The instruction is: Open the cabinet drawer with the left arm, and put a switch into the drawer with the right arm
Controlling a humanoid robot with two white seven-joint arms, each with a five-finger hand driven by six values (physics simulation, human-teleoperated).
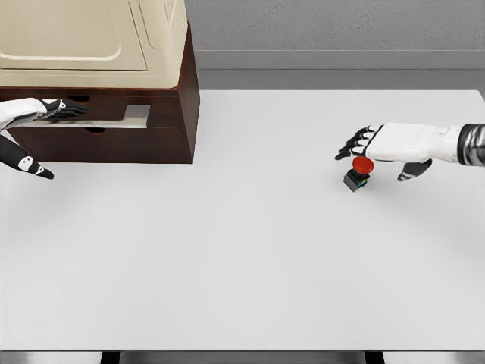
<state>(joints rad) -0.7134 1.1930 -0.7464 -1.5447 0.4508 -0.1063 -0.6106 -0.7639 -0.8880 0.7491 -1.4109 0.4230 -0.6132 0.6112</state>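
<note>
A brown cabinet [163, 114] with a cream top stands at the table's back left. Its upper drawer [114, 117] is shut, with a grey handle on its front. My left hand [54, 111] comes in from the left edge. Its dark fingers [68, 109] are stretched out straight by the drawer's handle, and the thumb [36, 168] is splayed downward. The switch [359, 173], a black box with a red round button, sits on the table at the right. My right hand [375, 145] hovers just behind and above it, fingers spread, holding nothing.
The white table [227, 250] stretches wide in front of the cabinet and the switch. A second drawer front [98, 144] lies shut below the upper one. The table's front edge runs along the bottom of the view.
</note>
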